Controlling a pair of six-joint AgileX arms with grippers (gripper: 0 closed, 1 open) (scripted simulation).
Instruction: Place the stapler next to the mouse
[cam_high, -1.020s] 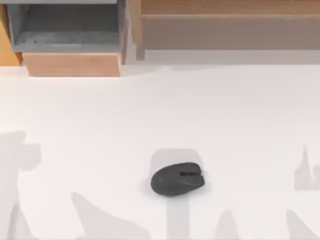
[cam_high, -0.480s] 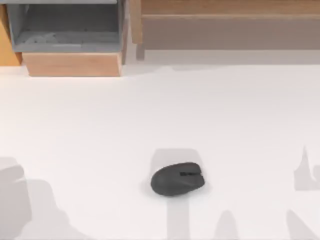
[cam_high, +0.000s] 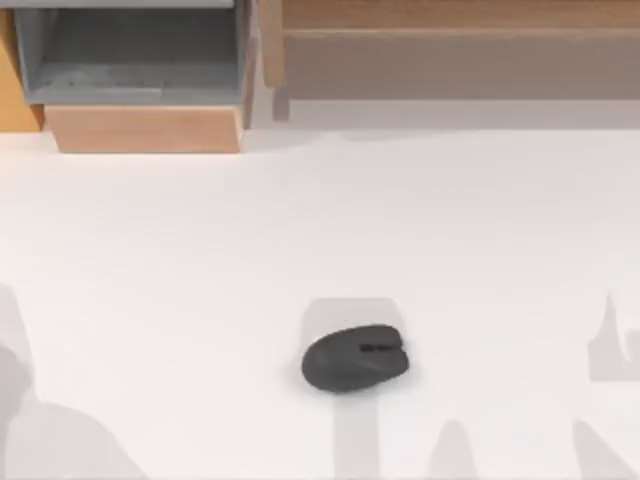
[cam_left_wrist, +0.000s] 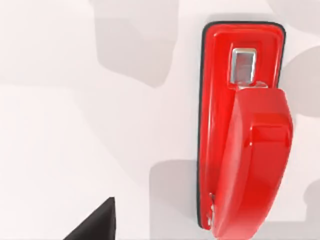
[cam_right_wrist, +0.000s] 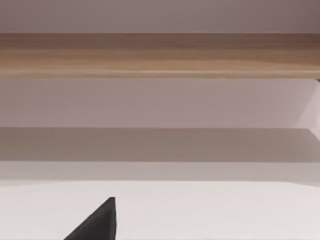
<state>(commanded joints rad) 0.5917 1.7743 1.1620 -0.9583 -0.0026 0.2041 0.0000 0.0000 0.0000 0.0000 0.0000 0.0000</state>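
Note:
The dark grey mouse lies on the white table, a little right of centre toward the front edge. The bright red stapler lies flat on the white surface in the left wrist view, close under the camera, with its metal slot showing at one end. A dark tip of my left gripper sits at that picture's edge, apart from the stapler and not touching it. In the right wrist view a dark tip of my right gripper hangs over bare table, facing the back shelf.
An open grey drawer with a wooden front stands at the back left. A long wooden shelf runs along the back right, also in the right wrist view as the shelf. Arm shadows fall along the front edge.
The shadow at the front left of the table has slid down and left toward the corner. The mouse has not moved, and the right-side shadows are unchanged.

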